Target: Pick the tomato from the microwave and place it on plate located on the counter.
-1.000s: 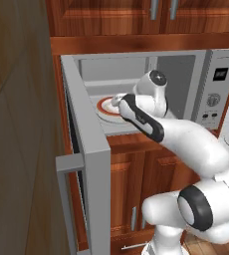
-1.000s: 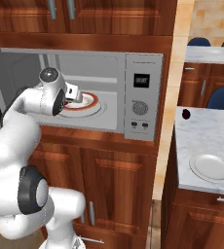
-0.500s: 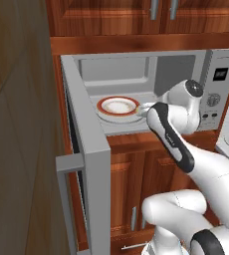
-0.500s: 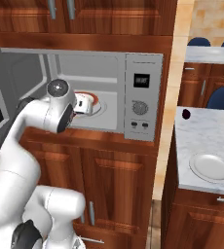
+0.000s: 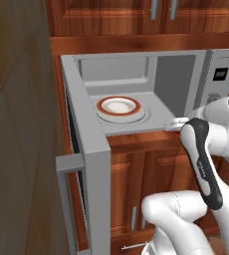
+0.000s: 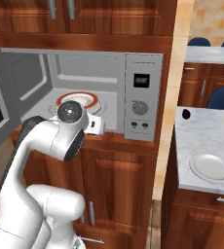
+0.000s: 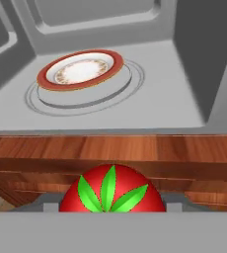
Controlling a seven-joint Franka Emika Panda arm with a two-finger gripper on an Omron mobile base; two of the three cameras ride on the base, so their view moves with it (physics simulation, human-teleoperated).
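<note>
Tomato [image 7: 112, 190] (green stem showing) seems pinched in the gripper [image 7: 112, 207], outside the microwave [image 7: 184, 99] cavity.

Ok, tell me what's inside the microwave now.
Inside the microwave sits a red-rimmed plate on the turntable, bare. The tomato is outside, at the hand, in front of the opening. The arm hides part of the cavity's front edge.
</note>
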